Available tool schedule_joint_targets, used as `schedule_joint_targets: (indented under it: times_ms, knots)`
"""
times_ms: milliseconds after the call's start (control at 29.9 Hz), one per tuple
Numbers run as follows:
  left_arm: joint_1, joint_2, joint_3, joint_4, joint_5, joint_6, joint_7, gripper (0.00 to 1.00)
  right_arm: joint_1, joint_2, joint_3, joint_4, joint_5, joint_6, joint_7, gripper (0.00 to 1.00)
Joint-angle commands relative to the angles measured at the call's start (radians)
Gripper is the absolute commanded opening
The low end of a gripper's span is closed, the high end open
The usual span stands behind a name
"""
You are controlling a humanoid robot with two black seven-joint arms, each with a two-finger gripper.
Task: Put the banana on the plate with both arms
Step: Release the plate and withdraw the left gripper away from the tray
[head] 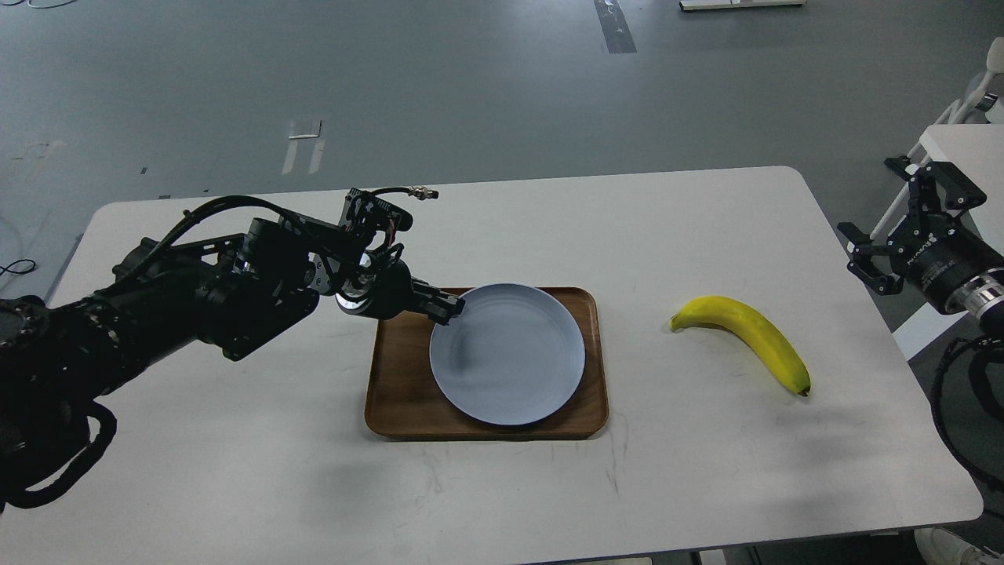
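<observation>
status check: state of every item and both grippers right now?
plate: lying flat in the tray, upper-left rim being released by the left gripper.
tray: flat on the table, holding the plate.
banana: lying on the table right of the tray, untouched.
left gripper: opening at the plate's rim.
right gripper: open, empty, off the table's right edge.
table: bearing tray and banana.

Left pincer (449, 307) dark at plate (508, 355) rim, grip perhaps opening, unclear; right arm (953, 278) cut by edge.
</observation>
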Motion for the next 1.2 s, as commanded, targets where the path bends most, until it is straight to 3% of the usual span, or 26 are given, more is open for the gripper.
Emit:
schedule_joint_targets:
  times_ms: [0, 33, 100, 267, 468, 602, 735, 869, 1003, 1170]
  knots:
    - [0.013, -0.023, 0.002, 0.035, -0.002, 0.024, 0.0, 0.28, 0.0, 0.002, 0.0, 0.0, 0.0, 0.0, 0.0, 1.0]
    - [0.013, -0.031, 0.002, 0.044, -0.005, 0.038, 0.0, 0.55, 0.0, 0.002, -0.002, 0.0, 0.0, 0.0, 0.0, 1.0]
    - [0.011, -0.033, 0.002, 0.046, -0.01, 0.045, 0.0, 1.0, 0.0, 0.002, -0.002, 0.0, 0.0, 0.0, 0.0, 1.0]
    - [-0.004, -0.025, -0.009, 0.043, -0.126, 0.042, 0.0, 1.0, 0.0, 0.004, -0.002, 0.0, 0.0, 0.0, 0.0, 1.0]
    - [-0.058, 0.064, -0.019, 0.038, -0.685, 0.038, 0.0, 1.0, 0.006, 0.005, -0.002, 0.0, 0.0, 0.0, 0.0, 1.0]
    - [-0.05, 0.159, -0.019, 0.032, -1.2, 0.027, 0.0, 1.0, 0.008, 0.007, -0.009, 0.0, -0.002, 0.0, 0.0, 1.0]
    - [-0.009, 0.249, -0.028, 0.032, -1.408, -0.02, 0.0, 1.0, 0.009, 0.007, -0.011, 0.0, -0.002, 0.0, 0.0, 1.0]
    - [0.122, 0.328, -0.16, 0.032, -1.513, -0.049, 0.0, 1.0, 0.014, 0.001, -0.014, 0.002, -0.003, 0.0, 0.0, 1.0]
    - [0.305, 0.383, -0.434, 0.034, -1.522, -0.049, 0.0, 1.0, 0.031, -0.002, -0.015, 0.009, -0.046, 0.0, 0.0, 1.0]
    - [0.38, 0.407, -0.53, 0.032, -1.522, -0.049, 0.0, 1.0, 0.08, -0.002, -0.017, 0.015, -0.236, 0.0, 0.0, 1.0]
